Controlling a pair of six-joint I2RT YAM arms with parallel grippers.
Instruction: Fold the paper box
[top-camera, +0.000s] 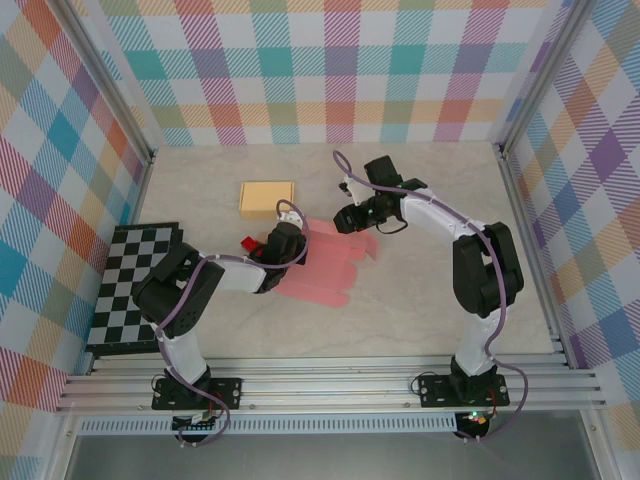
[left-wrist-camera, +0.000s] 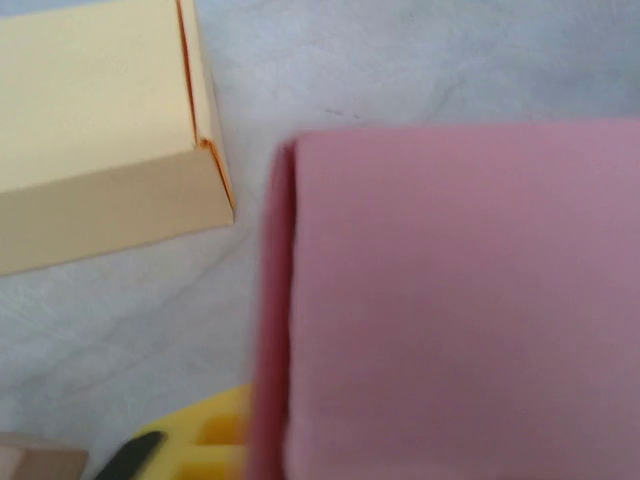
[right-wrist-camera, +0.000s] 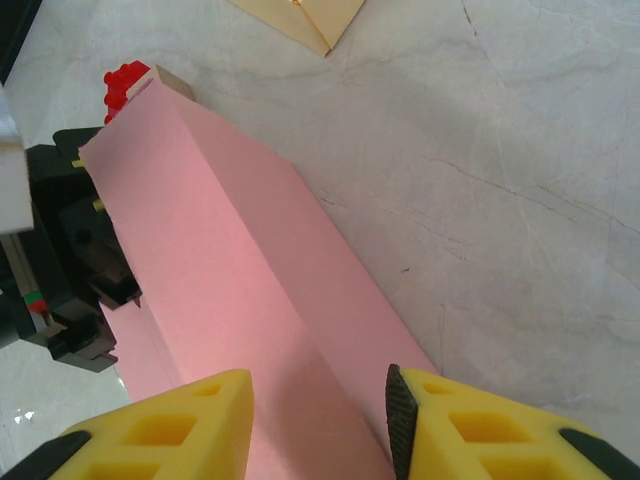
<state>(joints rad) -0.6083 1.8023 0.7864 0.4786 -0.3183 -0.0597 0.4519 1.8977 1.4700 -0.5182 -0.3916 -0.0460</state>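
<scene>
My right claw (right-wrist-camera: 320, 392) stands spread, astride a raised fold of the pink paper box (right-wrist-camera: 230, 270).
I place it so, I judge, to steady this wall for creasing; my left claw (top-camera: 283, 243) is at the other end, and its state I cannot tell. The box lies mid-tabletop (top-camera: 400, 320) between my arms. I count one pink box, one finished yellow box (top-camera: 267, 197), one chequered board (top-camera: 125, 290), two claws.
</scene>
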